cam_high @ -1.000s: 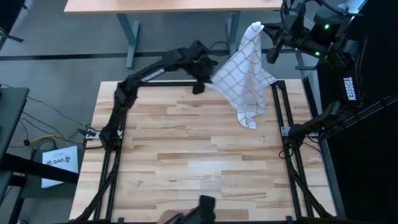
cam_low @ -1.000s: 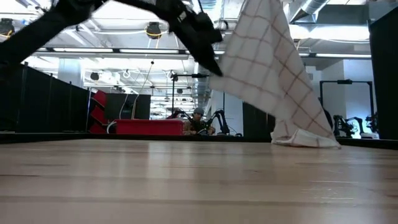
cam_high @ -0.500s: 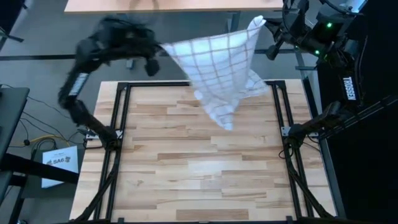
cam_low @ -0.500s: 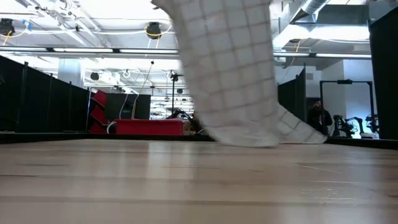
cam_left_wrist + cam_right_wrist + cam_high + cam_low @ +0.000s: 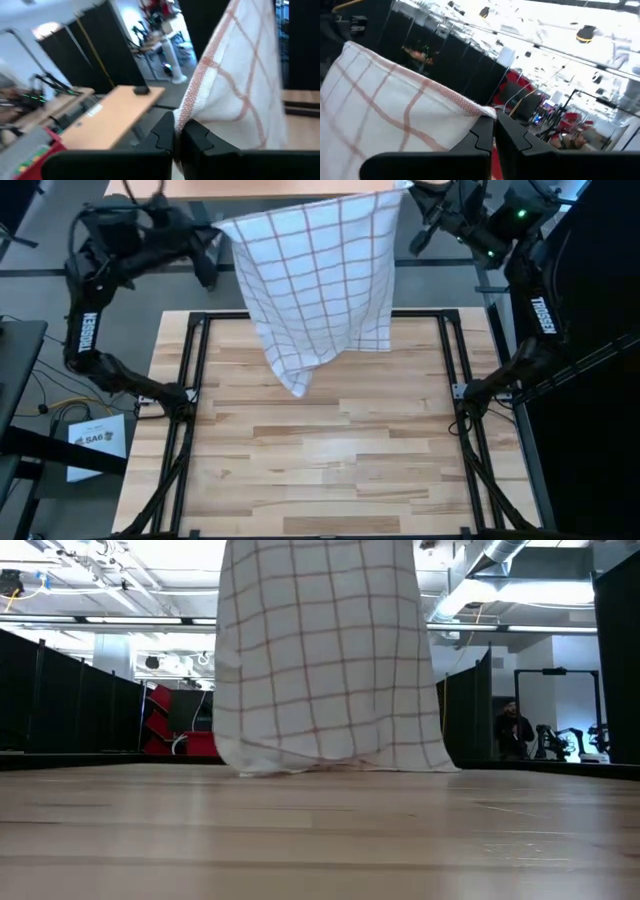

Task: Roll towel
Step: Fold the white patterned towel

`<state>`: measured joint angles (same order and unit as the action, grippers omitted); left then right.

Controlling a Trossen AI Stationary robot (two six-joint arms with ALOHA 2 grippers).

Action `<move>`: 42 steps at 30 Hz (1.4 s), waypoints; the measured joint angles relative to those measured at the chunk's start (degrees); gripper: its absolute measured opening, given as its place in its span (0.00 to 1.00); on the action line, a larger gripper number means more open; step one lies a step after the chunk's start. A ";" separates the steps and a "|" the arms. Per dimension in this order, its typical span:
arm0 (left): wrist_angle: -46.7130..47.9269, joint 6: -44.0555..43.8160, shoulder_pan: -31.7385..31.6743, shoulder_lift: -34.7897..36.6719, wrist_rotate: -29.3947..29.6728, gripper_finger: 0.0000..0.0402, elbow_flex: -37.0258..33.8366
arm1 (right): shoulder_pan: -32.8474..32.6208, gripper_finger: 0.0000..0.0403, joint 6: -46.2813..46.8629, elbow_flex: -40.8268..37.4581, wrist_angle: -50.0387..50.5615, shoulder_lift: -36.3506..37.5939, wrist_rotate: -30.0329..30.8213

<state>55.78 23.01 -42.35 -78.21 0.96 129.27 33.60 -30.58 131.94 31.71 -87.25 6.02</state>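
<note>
The towel [image 5: 315, 280], white with reddish-brown check lines, hangs spread out as a sheet over the table's far edge, between my two grippers. My left gripper [image 5: 213, 230] is shut on its upper left corner and my right gripper [image 5: 408, 192] on its upper right corner. The lower end [image 5: 298, 385] droops to a point over the wood. In the low view the bottom hem [image 5: 330, 766] sits at about table level; whether it touches the wood I cannot tell. My left gripper pinches the towel's upper corner [image 5: 184, 114] at its woven hem between its two fingers, which point about level. The cloth hangs below and away from the fingers. My right gripper pinches the opposite upper corner [image 5: 482, 111] at the hem, with its fingers tipped slightly upward. The top edge [image 5: 310, 205] runs fairly straight between the two holds.
Black frame rails [image 5: 196, 380] run along the left, right and far sides of the wooden table [image 5: 330, 470]. A light desk [image 5: 180, 188] stands beyond the far edge. A person [image 5: 512, 730] stands far off in the room behind.
My left gripper has swung up and toward the table's far left, carrying one corner of the towel. The towel, which hung bunched below my right gripper, has been drawn out into a broad sheet between both grippers. My right gripper has tipped upward a little.
</note>
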 joint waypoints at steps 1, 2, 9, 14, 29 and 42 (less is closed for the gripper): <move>-1.08 0.59 -0.54 0.16 0.10 0.00 0.03 | 0.06 0.00 -0.18 0.00 -1.52 -0.22 0.06; -1.55 1.26 -1.16 0.19 0.13 0.00 0.53 | 0.43 0.00 -0.47 -0.01 -2.28 -0.37 0.16; -3.73 5.87 -5.97 -1.87 -0.45 0.00 4.28 | 3.22 0.00 -3.80 -0.07 -9.59 -1.61 0.07; -8.90 8.60 -8.11 -3.44 -1.03 0.00 4.98 | 5.46 0.00 -6.62 -0.07 -14.83 -2.78 -0.63; -20.81 14.68 -9.53 -4.02 -2.37 0.00 5.01 | 7.04 0.00 -10.29 -0.07 -24.53 -3.59 -7.23; -4.92 10.41 -7.28 -0.02 -8.55 0.00 5.09 | 2.56 0.00 -10.53 0.00 -1.37 0.12 -5.68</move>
<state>50.86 33.42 -49.63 -78.23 -7.59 134.37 36.16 -41.11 131.94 30.34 -87.13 0.34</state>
